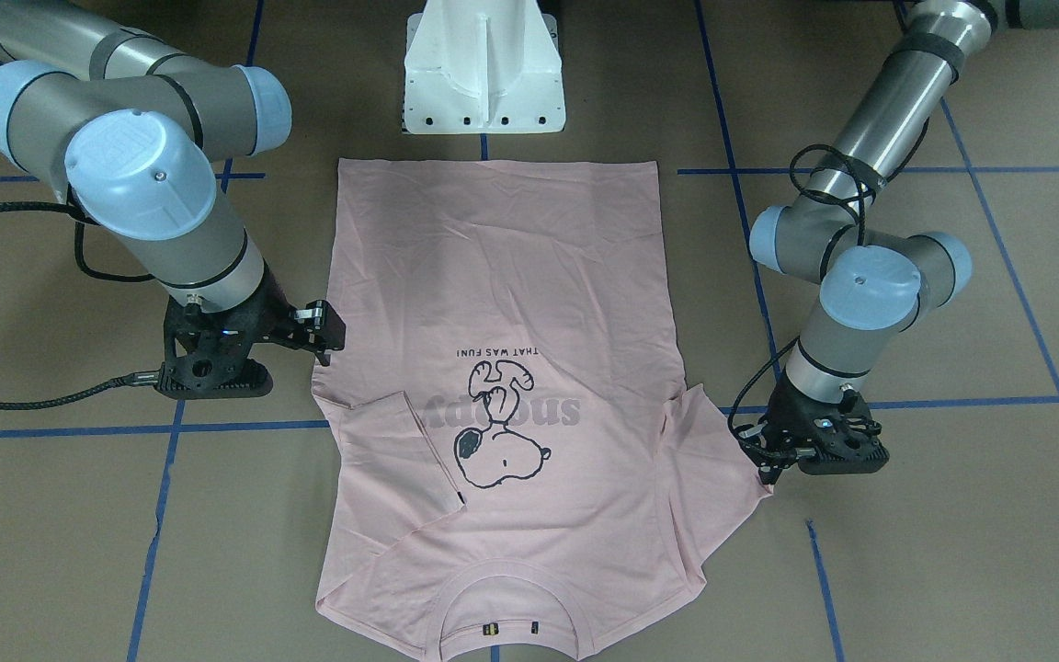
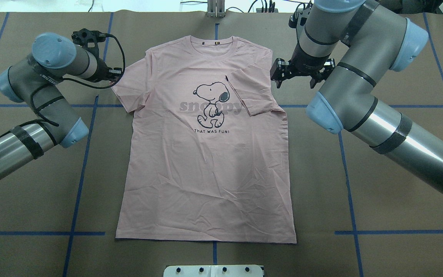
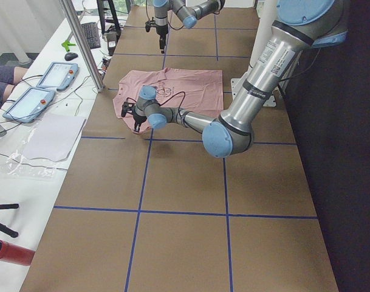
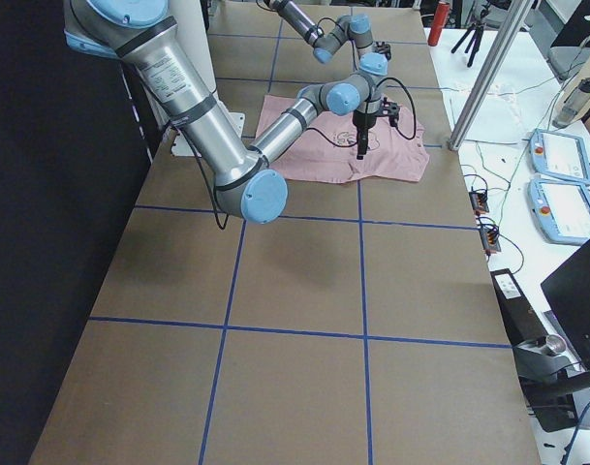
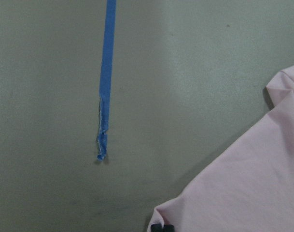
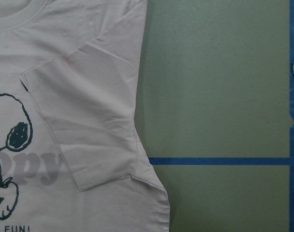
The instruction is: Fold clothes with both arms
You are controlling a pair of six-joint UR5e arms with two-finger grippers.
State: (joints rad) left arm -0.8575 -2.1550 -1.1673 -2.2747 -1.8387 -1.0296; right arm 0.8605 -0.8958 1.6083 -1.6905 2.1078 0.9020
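The pale pink T-shirt lies flat on the table with the Snoopy print up and the collar away from the robot. One sleeve is folded inward over the print, and it also shows in the right wrist view. My right gripper is open and empty, just outside that side of the shirt. My left gripper is low at the tip of the other, spread sleeve. In the left wrist view its fingertips are together at the bunched sleeve edge.
The white pedestal base stands by the shirt's hem. Blue tape lines cross the brown table. Beyond the collar end, a side table holds tablets and papers.
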